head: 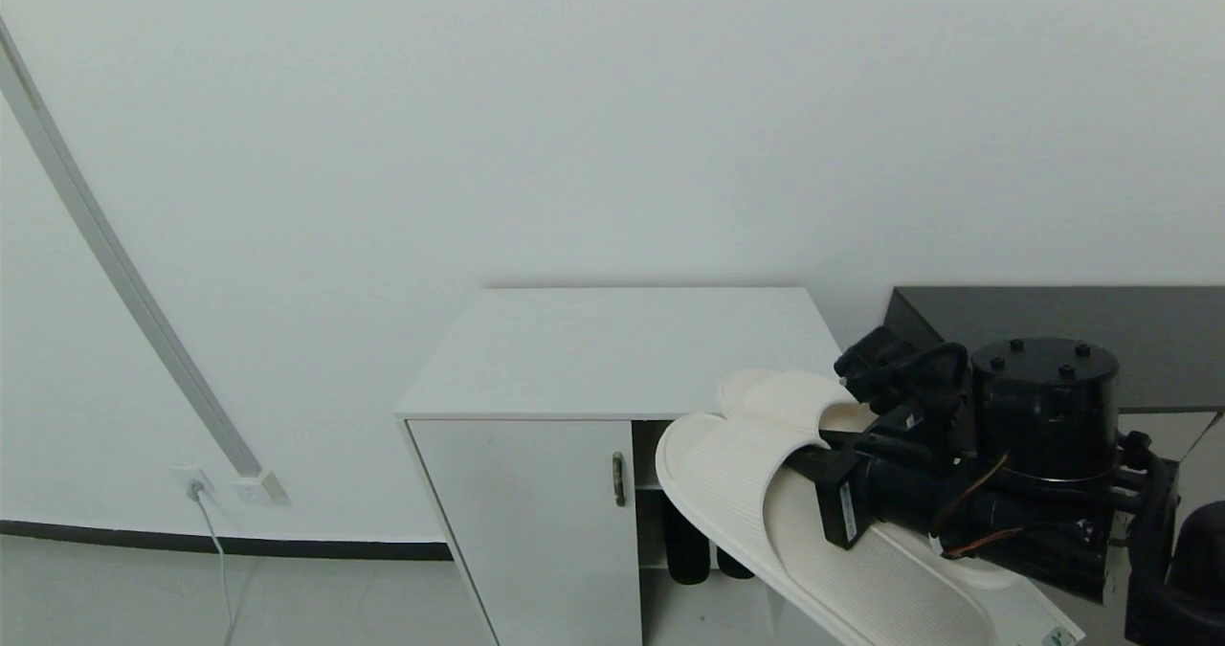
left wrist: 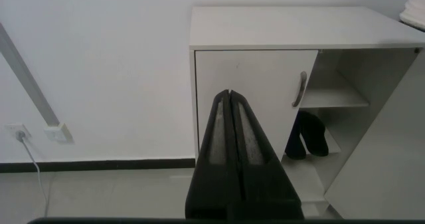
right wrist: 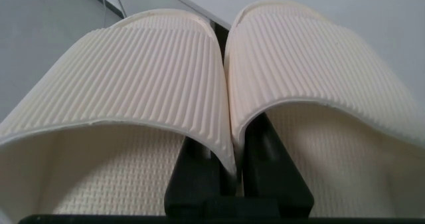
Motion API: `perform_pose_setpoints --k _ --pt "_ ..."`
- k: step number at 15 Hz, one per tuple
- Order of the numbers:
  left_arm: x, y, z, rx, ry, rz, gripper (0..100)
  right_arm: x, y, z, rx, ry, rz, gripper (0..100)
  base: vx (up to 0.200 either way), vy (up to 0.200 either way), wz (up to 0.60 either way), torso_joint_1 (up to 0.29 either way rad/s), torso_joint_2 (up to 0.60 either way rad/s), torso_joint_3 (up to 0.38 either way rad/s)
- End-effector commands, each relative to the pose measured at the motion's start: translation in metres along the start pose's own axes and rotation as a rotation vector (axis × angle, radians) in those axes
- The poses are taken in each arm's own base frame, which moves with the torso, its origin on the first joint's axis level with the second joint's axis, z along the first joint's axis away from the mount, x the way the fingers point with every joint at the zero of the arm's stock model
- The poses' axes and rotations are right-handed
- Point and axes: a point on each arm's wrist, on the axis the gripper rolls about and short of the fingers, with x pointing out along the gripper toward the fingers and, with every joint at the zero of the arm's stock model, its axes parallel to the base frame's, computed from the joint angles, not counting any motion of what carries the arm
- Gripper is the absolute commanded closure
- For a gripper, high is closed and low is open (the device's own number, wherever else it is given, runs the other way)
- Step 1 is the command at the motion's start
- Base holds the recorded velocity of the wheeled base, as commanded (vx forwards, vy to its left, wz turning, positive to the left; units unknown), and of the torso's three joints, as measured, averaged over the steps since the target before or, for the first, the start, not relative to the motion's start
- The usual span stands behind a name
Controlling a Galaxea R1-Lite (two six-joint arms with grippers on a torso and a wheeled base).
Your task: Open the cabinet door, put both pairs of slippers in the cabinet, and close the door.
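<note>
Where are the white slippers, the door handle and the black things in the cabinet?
white slippers (head: 727, 493): head view, nearer one's ribbed strap.
door handle (left wrist: 302, 89): left wrist view, its middle.
black things (head: 685, 545): head view, left one's middle.

place: bare indoor room | cues: white wall (head: 612, 100), socket (head: 194, 482), white cabinet (head: 612, 349)

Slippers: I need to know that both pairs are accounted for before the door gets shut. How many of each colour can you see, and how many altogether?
cream slippers: 2
black slippers, inside the cabinet: 2
Total: 4
</note>
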Motion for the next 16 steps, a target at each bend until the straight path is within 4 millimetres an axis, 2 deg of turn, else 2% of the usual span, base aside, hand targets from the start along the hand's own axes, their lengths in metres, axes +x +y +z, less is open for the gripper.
perform_pose_setpoints --k 1,16 --pt "0.0001 0.0 0.0 0.0 0.001 0.0 100 0.0029 0.0011 -0.0044 -0.003 0.016 0.006 100 0.0 0.0 -0.6 0.007 0.0 -0.002" --pt "0.0001 0.0 0.0 -0.003 0.001 0.0 100 0.001 0.0083 -0.0082 -0.012 0.006 0.027 100 0.0 0.0 0.0 0.0 0.0 0.0"
